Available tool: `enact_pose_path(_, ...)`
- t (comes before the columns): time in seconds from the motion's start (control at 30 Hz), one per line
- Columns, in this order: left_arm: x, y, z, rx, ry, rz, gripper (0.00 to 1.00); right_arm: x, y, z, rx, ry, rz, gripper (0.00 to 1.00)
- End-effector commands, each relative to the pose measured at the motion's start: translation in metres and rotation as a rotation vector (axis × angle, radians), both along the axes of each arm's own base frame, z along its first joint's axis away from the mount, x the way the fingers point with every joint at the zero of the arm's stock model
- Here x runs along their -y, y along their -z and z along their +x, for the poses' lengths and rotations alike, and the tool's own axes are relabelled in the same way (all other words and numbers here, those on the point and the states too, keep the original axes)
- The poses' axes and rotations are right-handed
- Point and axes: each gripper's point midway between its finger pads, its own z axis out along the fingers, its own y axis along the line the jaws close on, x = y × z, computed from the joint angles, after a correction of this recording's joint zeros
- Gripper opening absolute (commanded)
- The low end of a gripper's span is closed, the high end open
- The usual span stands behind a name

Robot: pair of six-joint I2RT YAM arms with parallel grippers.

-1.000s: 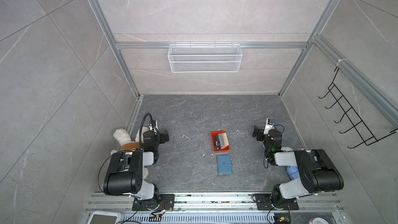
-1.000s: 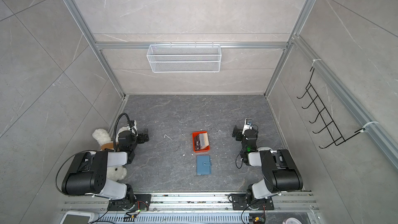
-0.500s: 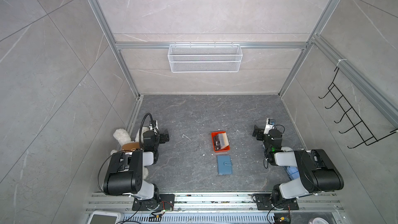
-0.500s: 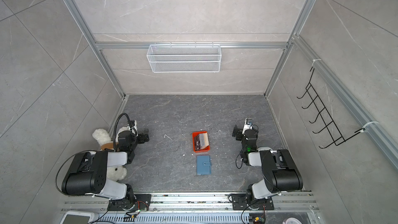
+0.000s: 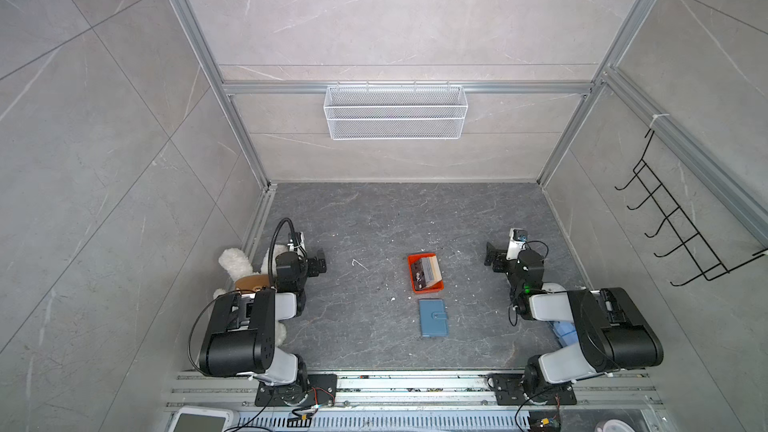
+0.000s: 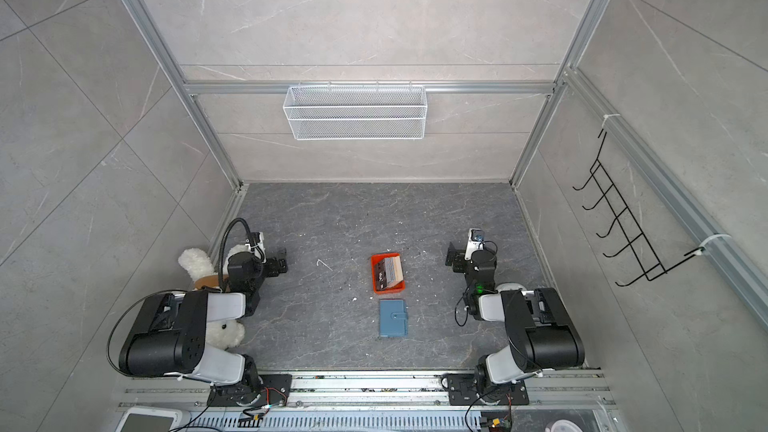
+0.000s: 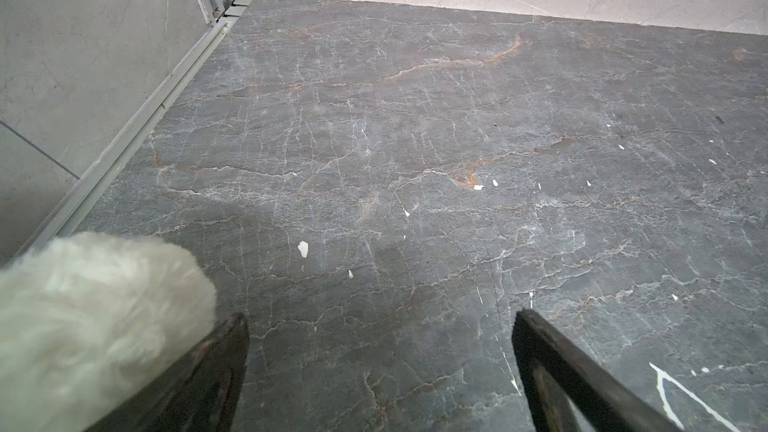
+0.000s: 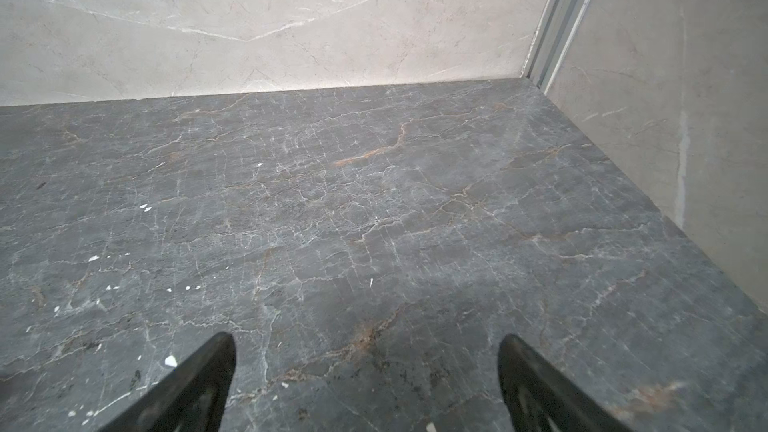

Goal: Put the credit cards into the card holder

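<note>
Both top views show a dark stone table (image 5: 374, 222) with a white plush toy (image 5: 235, 261) at its left edge. Mid-table lies the closed blue card holder (image 5: 433, 317); just behind it, an orange tray (image 5: 417, 257) holds the credit cards (image 5: 426, 274). Wrist views show only tabletop: left gripper (image 7: 380, 317) and right gripper (image 8: 368, 338) both spread wide, empty, toy fur beside the left.

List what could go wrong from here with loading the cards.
1. The card holder lies closed with its tab fastened; prying it open may just push it around.
2. The credit cards sit stacked in the orange tray; a pinch may lift several or drag the tray.
</note>
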Motion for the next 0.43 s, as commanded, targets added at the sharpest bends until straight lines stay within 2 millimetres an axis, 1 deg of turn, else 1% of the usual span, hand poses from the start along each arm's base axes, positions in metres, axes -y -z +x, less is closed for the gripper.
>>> enact_pose_path(0.0, 0.0002, -0.0117, 0.0053, 0.051, 0.016, 0.016, 1.00, -0.0055, -0.0007, 0.0040, -0.006, -0.029, -0.011, 1.00)
enact_pose_path(0.4, -0.0002, -0.0124, 0.0058, 0.052, 0.015, 0.018, 1.00, -0.0063, -0.0013, 0.0046, -0.005, -0.034, -0.011, 1.00)
